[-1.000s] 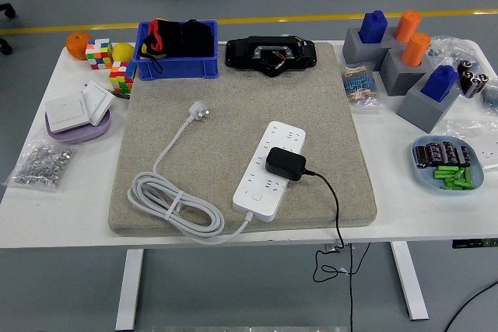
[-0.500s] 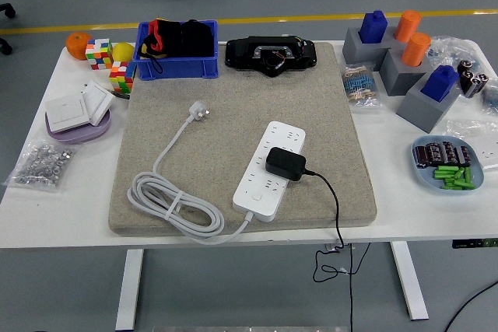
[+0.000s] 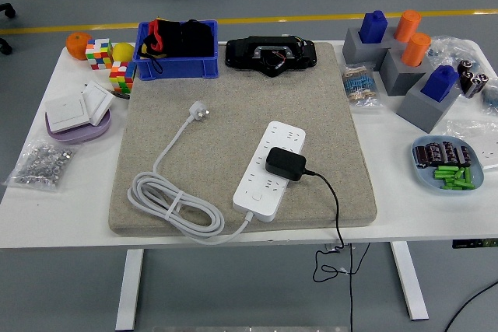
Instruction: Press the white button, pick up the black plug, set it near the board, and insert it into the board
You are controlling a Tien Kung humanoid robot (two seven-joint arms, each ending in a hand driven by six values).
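No hand shows over the table (image 3: 233, 235), so how far either is open cannot be told. The black plug (image 3: 285, 164) sits on the white board (image 3: 269, 170), which lies on the beige mat (image 3: 233, 99) toward the mat's 5 o'clock corner, running from 7 o'clock to 1 o'clock. The plug's black cord (image 3: 331, 200) leaves at 3 o'clock, then drops over the table's near edge. The board's white button (image 3: 247, 196) is at its 7 o'clock end, apart from the plug. The board's white cable (image 3: 175, 204) lies coiled at 9 o'clock from it, its prong end (image 3: 200, 111) reaching up toward 12. At the mat's 12 o'clock edge lie a black device (image 3: 271, 55) and a blue bin (image 3: 177, 52) holding dark items. At 10 o'clock from the mat are cubes (image 3: 109, 64), an orange (image 3: 77, 44) and white switches (image 3: 76, 106) on a purple plate (image 3: 74, 130), with a bag of small metal parts (image 3: 45, 162) at 8 o'clock. At 2 o'clock stand grey blocks (image 3: 401, 68) with blue and orange pegs, and at 3 o'clock a blue dish (image 3: 447, 167) of batteries. Nothing but the two cords lies on the mat just around the board. No writing can be read.
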